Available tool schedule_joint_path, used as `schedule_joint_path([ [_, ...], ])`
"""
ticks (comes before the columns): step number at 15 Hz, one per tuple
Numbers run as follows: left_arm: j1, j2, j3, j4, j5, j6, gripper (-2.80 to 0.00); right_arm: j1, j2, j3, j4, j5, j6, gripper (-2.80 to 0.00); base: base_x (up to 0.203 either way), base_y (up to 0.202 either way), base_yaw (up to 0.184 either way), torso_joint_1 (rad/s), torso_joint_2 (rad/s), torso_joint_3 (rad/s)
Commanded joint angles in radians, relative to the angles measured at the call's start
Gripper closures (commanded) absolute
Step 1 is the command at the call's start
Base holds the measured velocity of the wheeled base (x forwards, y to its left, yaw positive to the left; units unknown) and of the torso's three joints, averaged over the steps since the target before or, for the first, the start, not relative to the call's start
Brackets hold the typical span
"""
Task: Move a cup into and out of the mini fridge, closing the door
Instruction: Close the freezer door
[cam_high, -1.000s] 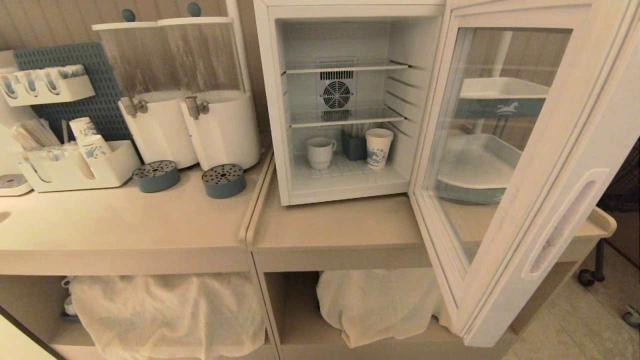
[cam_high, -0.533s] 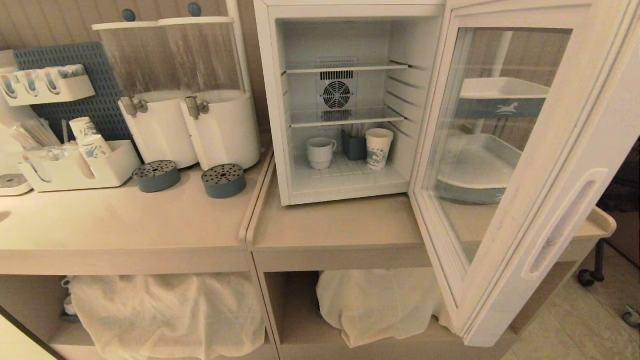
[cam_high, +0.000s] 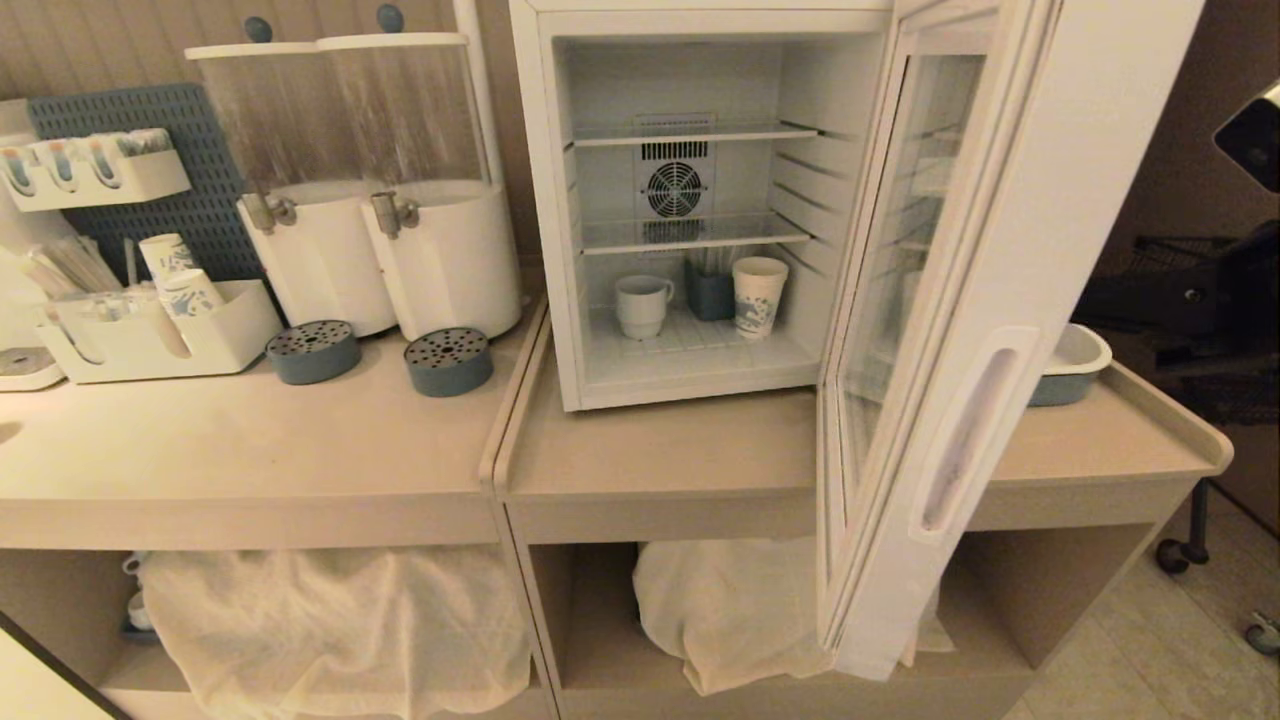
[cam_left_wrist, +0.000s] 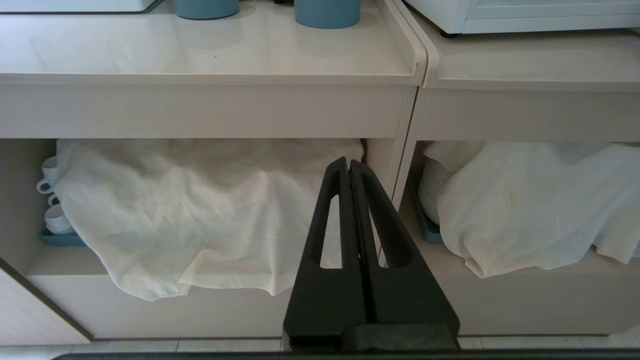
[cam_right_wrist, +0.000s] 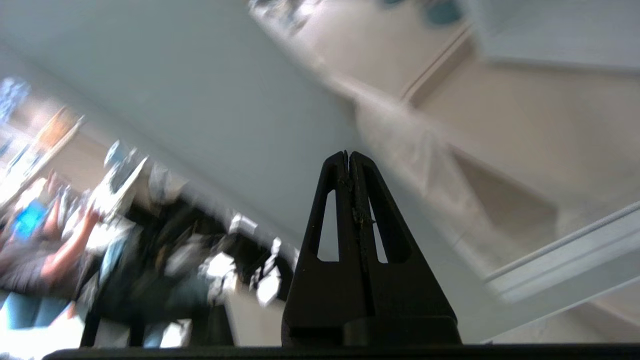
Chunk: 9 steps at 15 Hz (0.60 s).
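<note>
The mini fridge (cam_high: 560, 200) stands open on the right counter. On its floor sits the white cup (cam_high: 641, 305), with a blue box and a printed paper cup (cam_high: 757, 296) beside it. The door (cam_high: 1010, 260) hangs partly swung in, its recessed handle facing me. My right arm (cam_high: 1185, 295) shows dark at the right edge, behind the door. In the right wrist view my right gripper (cam_right_wrist: 348, 156) is shut and empty, close to the door's pale outer face. My left gripper (cam_left_wrist: 348, 162) is shut and empty, parked low in front of the cloth-covered lower shelf.
Two white drink dispensers (cam_high: 380, 250) and two blue drip trays (cam_high: 448, 361) stand on the left counter beside an organiser with paper cups (cam_high: 150, 340). A white and blue basin (cam_high: 1072, 364) sits behind the door. White cloths (cam_high: 340, 620) cover the lower shelves. People appear blurred in the right wrist view.
The door has swung a good way toward the fridge from its wide-open position. My right arm has come into the head view at the right edge. The left arm has stayed still.
</note>
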Motion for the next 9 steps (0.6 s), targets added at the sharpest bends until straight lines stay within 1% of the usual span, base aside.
schedule_joint_path([
  [1,0.000,0.000,0.002,-0.001,0.000,-0.001,0.00,0.082,0.045,-0.036,-0.049,-0.168,0.061,0.00,0.000,0.000,0.000,0.000,0.00,0.000],
  [2,0.001,0.000,0.002,-0.001,0.000,-0.002,0.00,0.152,0.087,-0.074,-0.095,-0.327,0.114,0.00,0.000,0.000,0.000,0.000,0.00,0.000],
  [3,0.001,0.000,0.002,-0.001,0.000,-0.002,0.00,0.207,0.131,-0.134,-0.119,-0.404,0.152,0.00,0.000,0.000,0.000,0.000,0.00,0.000],
  [4,0.000,0.000,0.002,-0.001,0.000,-0.002,0.00,0.242,0.163,-0.188,-0.121,-0.442,0.170,0.00,0.000,0.000,0.000,0.000,0.00,0.000],
  [6,0.002,0.000,0.002,-0.001,0.000,-0.002,0.00,0.309,0.237,-0.277,-0.087,-0.557,0.179,0.00,0.000,0.000,0.000,0.000,0.00,0.000],
  [8,0.002,0.001,0.002,-0.001,0.000,-0.002,0.00,0.350,0.319,-0.366,-0.039,-0.671,0.163,0.00,0.000,0.000,0.000,0.000,0.00,0.000],
  [9,0.002,0.000,0.002,-0.001,0.000,-0.002,0.00,0.355,0.365,-0.397,-0.019,-0.706,0.131,0.00,0.000,0.000,0.000,0.000,0.00,0.000],
])
